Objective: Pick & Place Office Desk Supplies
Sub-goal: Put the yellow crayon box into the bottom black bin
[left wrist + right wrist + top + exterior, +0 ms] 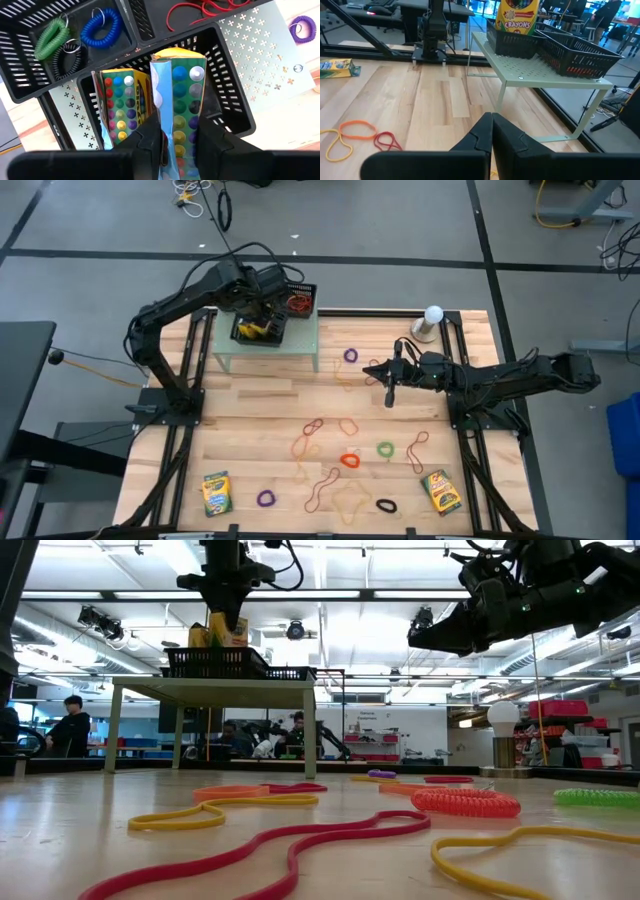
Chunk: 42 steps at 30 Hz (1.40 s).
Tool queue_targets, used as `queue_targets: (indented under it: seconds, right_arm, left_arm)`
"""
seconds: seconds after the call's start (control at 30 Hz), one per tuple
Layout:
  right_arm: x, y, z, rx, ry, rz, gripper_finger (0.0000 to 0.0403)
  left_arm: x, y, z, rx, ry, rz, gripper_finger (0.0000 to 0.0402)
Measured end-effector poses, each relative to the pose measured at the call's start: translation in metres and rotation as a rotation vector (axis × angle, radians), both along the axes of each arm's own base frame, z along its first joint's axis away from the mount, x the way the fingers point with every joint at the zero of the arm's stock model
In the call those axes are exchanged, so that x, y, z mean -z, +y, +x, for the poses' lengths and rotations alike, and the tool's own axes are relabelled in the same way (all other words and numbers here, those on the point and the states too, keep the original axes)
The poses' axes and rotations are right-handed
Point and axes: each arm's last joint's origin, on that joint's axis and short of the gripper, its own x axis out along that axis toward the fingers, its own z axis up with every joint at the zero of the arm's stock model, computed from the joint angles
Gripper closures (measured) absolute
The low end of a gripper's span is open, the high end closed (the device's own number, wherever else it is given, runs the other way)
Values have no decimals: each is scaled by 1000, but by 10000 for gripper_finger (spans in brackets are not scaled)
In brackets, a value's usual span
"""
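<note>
I have the left gripper [175, 142] over the black mesh tray [227, 65] on the pale green riser shelf [300, 340], fingers pinched narrow on a crayon box [180, 95] standing upright in that tray. A second crayon box [120, 100] stands just beside it, touching, in the same tray. The neighbouring trays hold coiled green [52, 37], blue [102, 27] and black [67, 60] loops, and red bands [200, 10].

Right gripper [491, 131] hangs above the table near the shelf's right end, fingers pressed together, holding nothing.

On the table: two more crayon boxes, one front left [216, 492], one front right [441, 491]. Rubber-band loops [349, 460] lie scattered between them, with a purple one [350, 355] near the shelf.
</note>
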Motion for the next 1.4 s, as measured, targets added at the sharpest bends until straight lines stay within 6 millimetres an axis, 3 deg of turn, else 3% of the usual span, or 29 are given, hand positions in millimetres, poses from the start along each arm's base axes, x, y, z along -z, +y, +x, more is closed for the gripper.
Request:
queue_targets:
  seconds: [0.2, 0.5, 0.73, 1.4]
  right_arm:
    - [0, 0, 0, -3, 0, 1, 392]
    - [0, 0, 0, -3, 0, 1, 392]
    - [0, 0, 0, -3, 0, 1, 392]
    - [0, 0, 0, 1, 0, -1, 392]
  left_arm:
    - [0, 0, 0, -1, 0, 0, 314]
    - [22, 2, 0, -26, 59, -62, 313]
    - [23, 3, 0, -18, 75, -47, 309]
    - [21, -2, 2, 110, 151, 22, 212]
